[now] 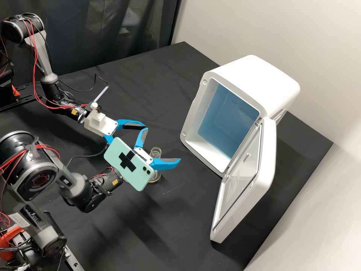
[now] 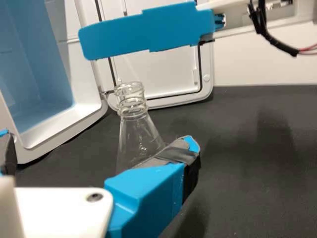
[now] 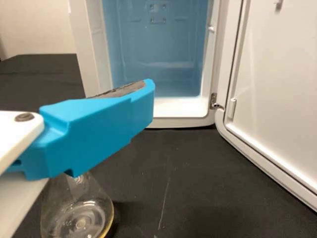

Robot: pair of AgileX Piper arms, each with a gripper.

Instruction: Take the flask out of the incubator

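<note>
On the matte black bench (image 1: 150, 226), just outside the open, rounded white incubator (image 1: 263, 81), the clear glass conical flask (image 2: 133, 129) stands upright with its ribbed neck uncapped. The left gripper (image 1: 142, 134) is spread wide and empty, seemingly not touching the flask. The right gripper (image 1: 167, 162) is just beside the flask; can't tell its opening.

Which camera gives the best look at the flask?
The left wrist view: the flask stands unhidden from threaded mouth down most of its body. The right wrist view gives just its wide base; the high view, mainly its mouth, the middle behind the right gripper's finger.
</note>
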